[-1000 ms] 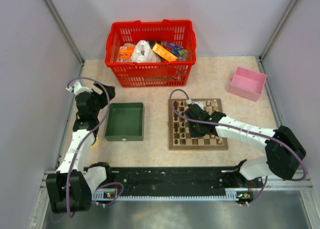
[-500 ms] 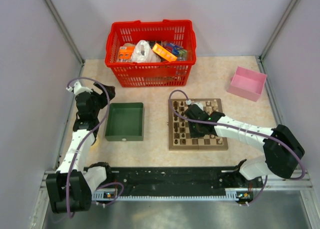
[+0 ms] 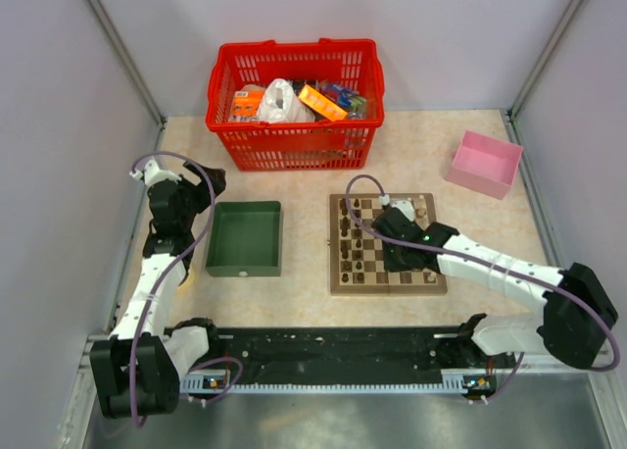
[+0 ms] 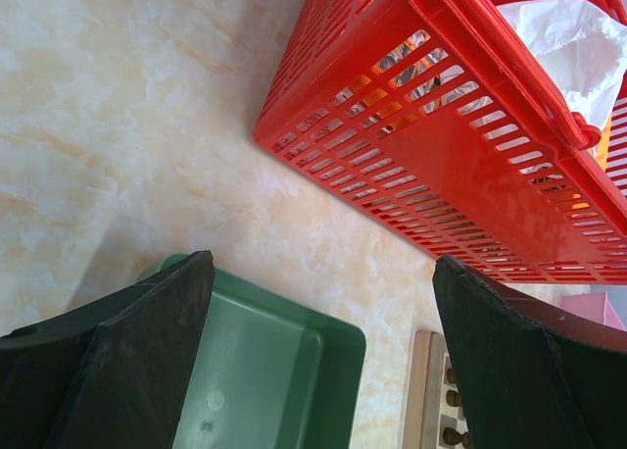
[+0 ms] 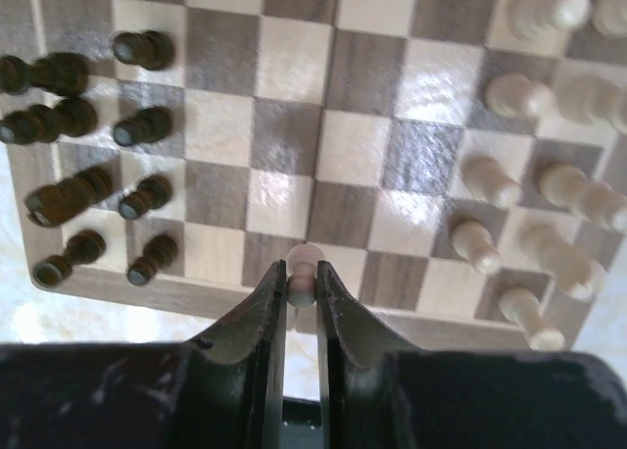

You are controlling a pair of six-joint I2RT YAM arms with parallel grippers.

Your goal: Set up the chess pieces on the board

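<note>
Setup looks well along. On the square wooden checkered board [image 5: 353,147], the dark brown wooden chess pieces [image 5: 142,127] stand in two files along its left side. The pale tan wooden pieces [image 5: 490,179] are grouped along its right side, some leaning and less tidy. The middle squares are bare.

The right end effector [image 5: 302,274] has its fingers pinched narrow on one pale tan pawn-like piece [image 5: 305,259], held at an edge square midway between the two camps. That piece likely belongs with the pale group, so at least it is left to place. Part of the board is out of the wrist view.

The left end effector [image 4: 323,273] hangs with its fingers wide, holding nothing, above the dark green rectangular tray [image 3: 245,238], where nothing shows.

The red plastic basket [image 3: 294,147], far on the bench [image 3: 411,150], holds a white plastic bag [image 3: 279,98] and an orange packet [image 3: 321,101]. The small pink box [image 3: 485,165], far right, shows no contents.
</note>
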